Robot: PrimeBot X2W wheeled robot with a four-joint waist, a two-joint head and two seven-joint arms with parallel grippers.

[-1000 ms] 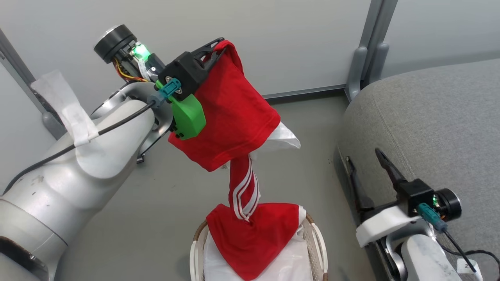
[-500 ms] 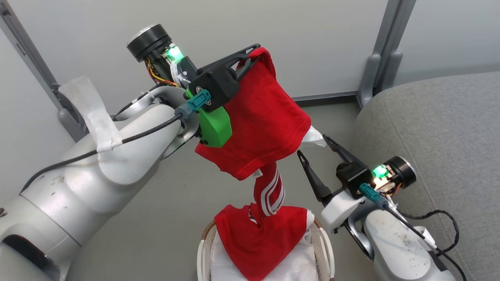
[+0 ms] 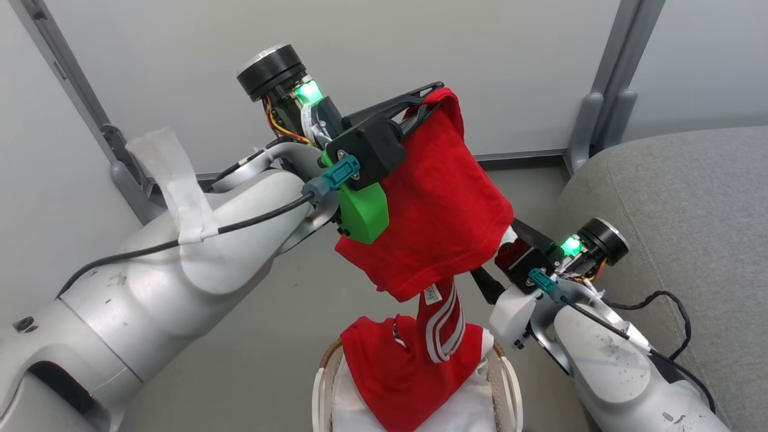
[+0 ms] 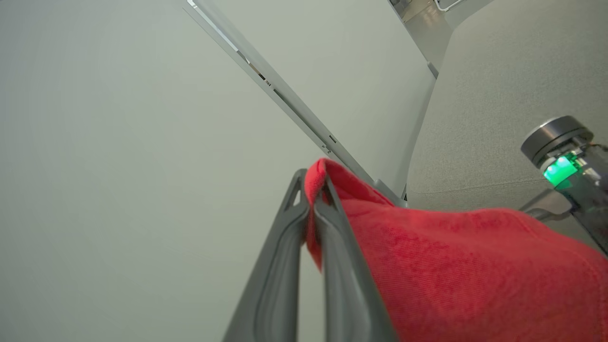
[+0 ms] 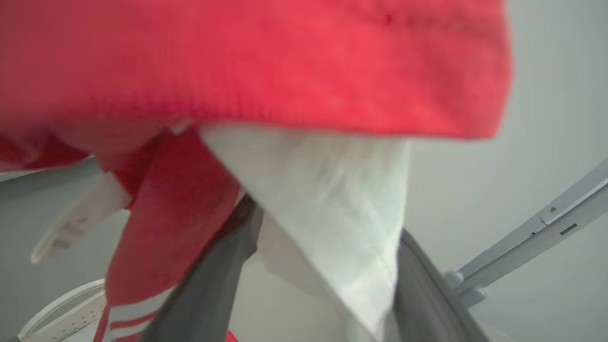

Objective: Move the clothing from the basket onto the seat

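Observation:
My left gripper (image 3: 438, 95) is raised high and shut on the top edge of the red clothing (image 3: 444, 204), pinched between its fingertips (image 4: 327, 190). The fabric hangs down in a fold, and a red-and-white striped strip (image 3: 443, 321) trails into the basket (image 3: 512, 384), where more red cloth lies on the white liner. My right gripper (image 3: 507, 255) stands open just under the hanging fold. A white panel of the clothing (image 5: 332, 209) hangs between its fingers (image 5: 223, 270). The grey seat (image 3: 690, 198) is at the right.
Grey wall panels with metal posts (image 3: 606, 102) stand behind, and one post foot meets the seat's corner. My left forearm (image 3: 198, 264) crosses the left half of the head view. A black cable (image 3: 675, 297) from my right wrist lies against the seat.
My right gripper has moved from beside the seat to the hanging clothing, its open fingers now around the white panel. The head camera has shifted; the left gripper still holds the cloth up.

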